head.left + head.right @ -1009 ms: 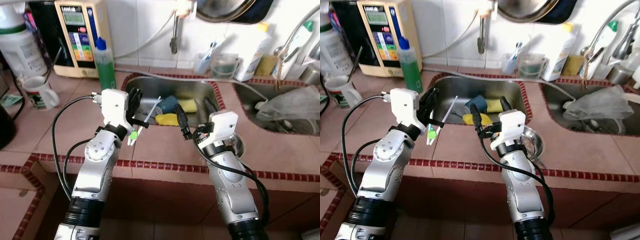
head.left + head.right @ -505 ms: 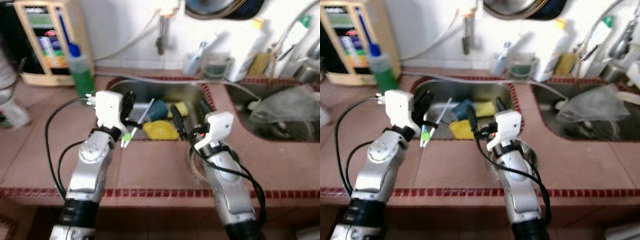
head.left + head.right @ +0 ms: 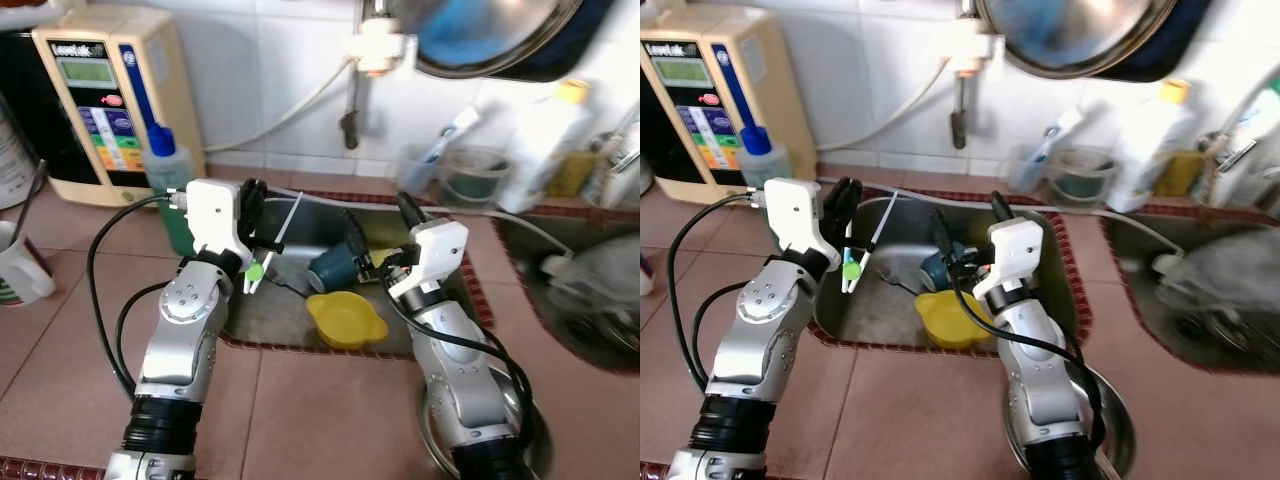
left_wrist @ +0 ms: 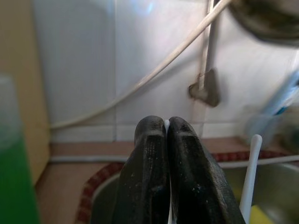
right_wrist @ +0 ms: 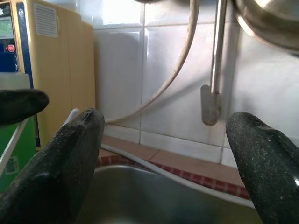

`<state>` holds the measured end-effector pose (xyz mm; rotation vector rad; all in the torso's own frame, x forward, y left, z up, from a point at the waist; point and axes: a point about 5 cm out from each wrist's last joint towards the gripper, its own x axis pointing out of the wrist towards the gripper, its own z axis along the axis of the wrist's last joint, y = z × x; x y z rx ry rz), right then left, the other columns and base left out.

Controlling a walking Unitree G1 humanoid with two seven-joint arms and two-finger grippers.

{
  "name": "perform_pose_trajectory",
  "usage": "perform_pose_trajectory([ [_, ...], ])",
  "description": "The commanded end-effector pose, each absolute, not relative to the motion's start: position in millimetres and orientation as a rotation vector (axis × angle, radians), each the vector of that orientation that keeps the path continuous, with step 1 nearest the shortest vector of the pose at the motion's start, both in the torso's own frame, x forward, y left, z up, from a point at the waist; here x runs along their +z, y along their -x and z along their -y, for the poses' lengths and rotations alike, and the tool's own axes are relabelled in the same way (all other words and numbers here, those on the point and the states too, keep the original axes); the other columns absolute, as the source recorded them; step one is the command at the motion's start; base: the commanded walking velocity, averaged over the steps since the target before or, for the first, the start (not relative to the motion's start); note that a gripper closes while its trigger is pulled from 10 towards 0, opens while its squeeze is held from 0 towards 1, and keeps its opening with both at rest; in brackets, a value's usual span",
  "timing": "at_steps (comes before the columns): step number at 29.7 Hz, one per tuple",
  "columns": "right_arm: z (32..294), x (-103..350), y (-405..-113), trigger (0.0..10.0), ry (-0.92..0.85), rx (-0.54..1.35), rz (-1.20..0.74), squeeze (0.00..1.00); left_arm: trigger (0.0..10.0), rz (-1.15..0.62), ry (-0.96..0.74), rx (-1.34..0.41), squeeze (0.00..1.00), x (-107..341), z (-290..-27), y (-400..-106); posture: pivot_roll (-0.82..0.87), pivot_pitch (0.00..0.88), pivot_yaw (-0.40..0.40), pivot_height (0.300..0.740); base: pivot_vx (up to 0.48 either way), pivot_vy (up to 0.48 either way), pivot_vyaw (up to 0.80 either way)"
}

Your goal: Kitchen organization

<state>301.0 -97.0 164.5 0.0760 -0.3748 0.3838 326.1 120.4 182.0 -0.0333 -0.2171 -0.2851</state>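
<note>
Since it's carrying a thin white two-pronged utensil, left end effector (image 3: pixel 262 232) is clamped on the handle, just above the sink (image 3: pixel 1065 262) near edge; right end effector (image 3: pixel 965 230) spread wide over sink w/ nothing, prob. ready to assist.

Both silver arms reach forward; left gripper (image 3: pixel 256 215) has its fingers pressed tight together, right gripper (image 3: pixel 378 222) with fingers spread wide.
</note>
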Motion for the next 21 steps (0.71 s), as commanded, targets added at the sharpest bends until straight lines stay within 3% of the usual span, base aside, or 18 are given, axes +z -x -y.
perform_pose_trajectory([
  [1, 104, 163, -300, 10.0, -0.072, 0.364, 0.363, 0.0, 10.0, 0.19, 0.019, -0.319, 0.0, 181, -111, -327, -0.02, 0.026, -0.02, 0.74, 0.0, 0.0, 0.0],
  [21, 100, 145, -282, 10.0, -0.096, 0.365, 0.203, 0.0, 10.0, 0.043, -0.071, -0.416, 0.0, 160, -98, -323, -0.06, 0.07, 0.017, 0.74, 0.0, 0.0, 0.0],
])
